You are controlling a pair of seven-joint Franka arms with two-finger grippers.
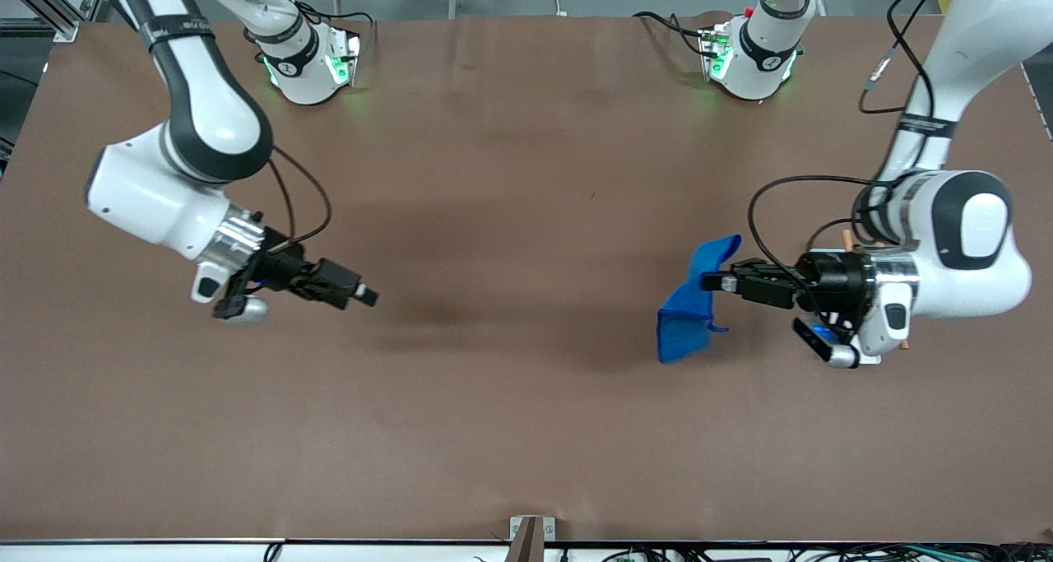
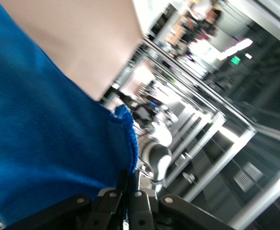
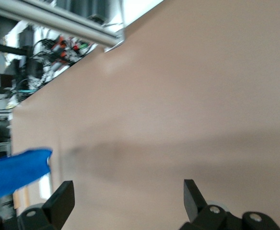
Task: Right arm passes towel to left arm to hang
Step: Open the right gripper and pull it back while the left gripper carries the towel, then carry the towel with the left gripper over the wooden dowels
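Observation:
The blue towel [image 1: 691, 307] hangs in the air over the brown table [image 1: 510, 397], toward the left arm's end. My left gripper [image 1: 714, 283] is shut on its upper edge, and the cloth droops below the fingers. In the left wrist view the towel [image 2: 44, 143] fills much of the frame, with its edge pinched in the left gripper [image 2: 130, 181]. My right gripper [image 1: 368, 296] hovers over the right arm's end of the table, well apart from the towel. The right gripper [image 3: 128, 192] stands open with nothing between its fingers [image 3: 63, 196]; the towel [image 3: 15, 170] shows at that view's edge.
Both green-lit arm bases [image 1: 308, 64] [image 1: 749, 60] stand along the table's edge farthest from the front camera. A small metal bracket [image 1: 531, 536] sits at the nearest edge. A thin wooden rod [image 1: 847, 239] pokes out beside the left arm's wrist.

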